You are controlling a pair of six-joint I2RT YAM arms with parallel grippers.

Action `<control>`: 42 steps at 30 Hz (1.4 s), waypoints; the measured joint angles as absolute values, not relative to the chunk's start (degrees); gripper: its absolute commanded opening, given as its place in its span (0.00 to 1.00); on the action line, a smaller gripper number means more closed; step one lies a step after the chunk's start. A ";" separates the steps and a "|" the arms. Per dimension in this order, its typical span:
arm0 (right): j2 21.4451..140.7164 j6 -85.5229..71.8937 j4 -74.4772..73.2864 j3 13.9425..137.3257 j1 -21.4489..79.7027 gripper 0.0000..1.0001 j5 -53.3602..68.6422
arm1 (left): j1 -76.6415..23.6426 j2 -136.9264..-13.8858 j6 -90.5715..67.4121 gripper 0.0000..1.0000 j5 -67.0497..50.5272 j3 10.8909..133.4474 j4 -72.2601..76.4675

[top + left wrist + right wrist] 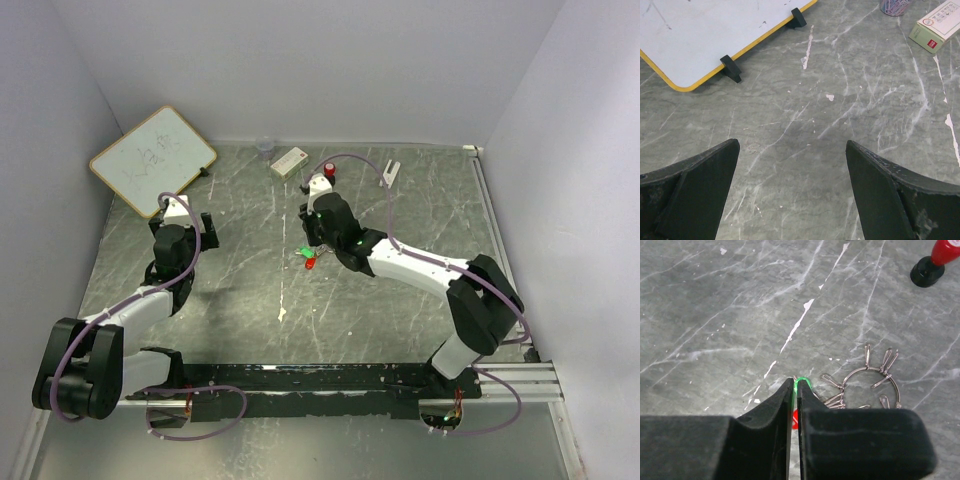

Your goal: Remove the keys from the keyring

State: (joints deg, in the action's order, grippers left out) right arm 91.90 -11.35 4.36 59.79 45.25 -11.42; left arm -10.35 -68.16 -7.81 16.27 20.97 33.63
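Note:
In the right wrist view my right gripper (pixel 795 383) is nearly shut and empty, above the green head of a key (pixel 803 380) on the table. The red key head (pixel 795 420) shows just behind the fingers. The keyring (pixel 856 371), a thin silver wire loop with several small clips on it, lies on the table just right of the fingers. In the top view the right gripper (pixel 314 243) is at table centre, with the green key (pixel 303 252) and red key (pixel 311 262) beside it. My left gripper (pixel 203 228) is open and empty, far left (pixel 792 145).
A whiteboard (pixel 152 158) leans at the back left (pixel 700 35). A small box (pixel 289 161), a clear cup (pixel 265 148), a black cylinder with a red cap (pixel 328 172) (pixel 929 267) and a white piece (pixel 390 172) stand along the back.

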 measured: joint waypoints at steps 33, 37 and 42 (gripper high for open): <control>102.37 -9.17 1.87 55.20 45.36 0.89 -15.46 | -10.35 -68.16 -7.79 0.99 16.27 20.97 33.65; 103.39 -8.93 2.13 55.59 45.36 0.86 -15.29 | -10.35 -68.20 -7.79 0.99 16.27 20.97 33.65; 104.31 -8.84 2.31 57.21 45.50 0.85 -14.76 | -10.35 -68.75 -7.79 0.99 16.25 20.99 33.67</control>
State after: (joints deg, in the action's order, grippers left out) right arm 104.31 -8.84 2.31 57.21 45.50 -14.76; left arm -10.35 -68.75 -7.79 16.25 20.99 33.67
